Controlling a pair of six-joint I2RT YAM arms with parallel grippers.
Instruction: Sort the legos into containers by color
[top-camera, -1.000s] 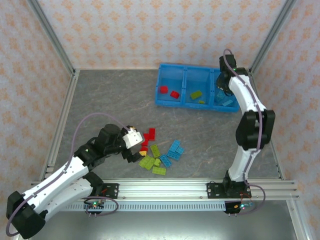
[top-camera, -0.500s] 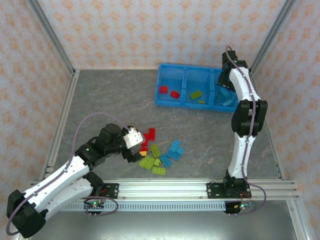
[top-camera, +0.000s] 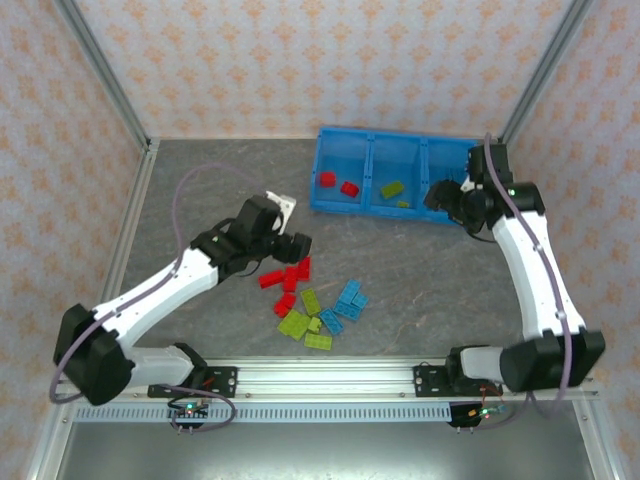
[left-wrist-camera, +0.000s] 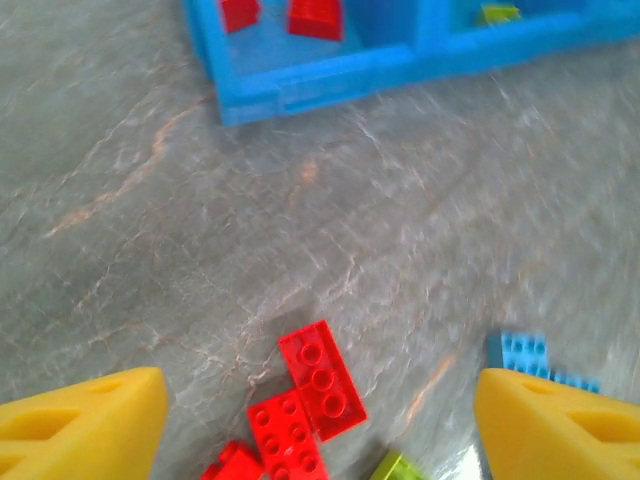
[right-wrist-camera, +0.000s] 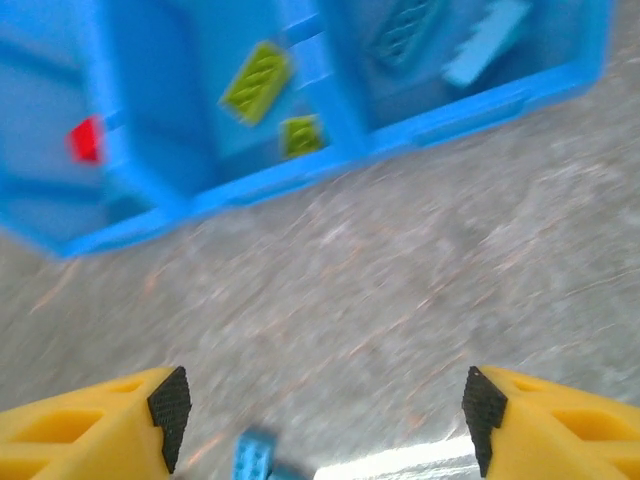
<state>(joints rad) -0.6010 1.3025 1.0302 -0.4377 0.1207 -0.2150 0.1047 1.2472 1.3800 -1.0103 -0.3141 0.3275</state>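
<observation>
- Top view is bright and even, the light soft, with only faint shadows under the arms (top-camera: 170, 285) on the worktop (top-camera: 420, 270).
- Left wrist: red legos (left-wrist-camera: 320, 385) fairly crisp, while the bin (left-wrist-camera: 330, 85) and the right side smear with motion blur.
- Right wrist: blurred all over, bin streaky, and a white glare patch on the worktop at the bottom edge.

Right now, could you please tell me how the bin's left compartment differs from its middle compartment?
The left compartment holds two red bricks; the middle compartment holds two lime green bricks, one clearly smaller. The left compartment sits at the end of the blue bin; the middle compartment has a neighbour on each side. Both are cells of that bin, each holding two bricks of one colour.
</observation>
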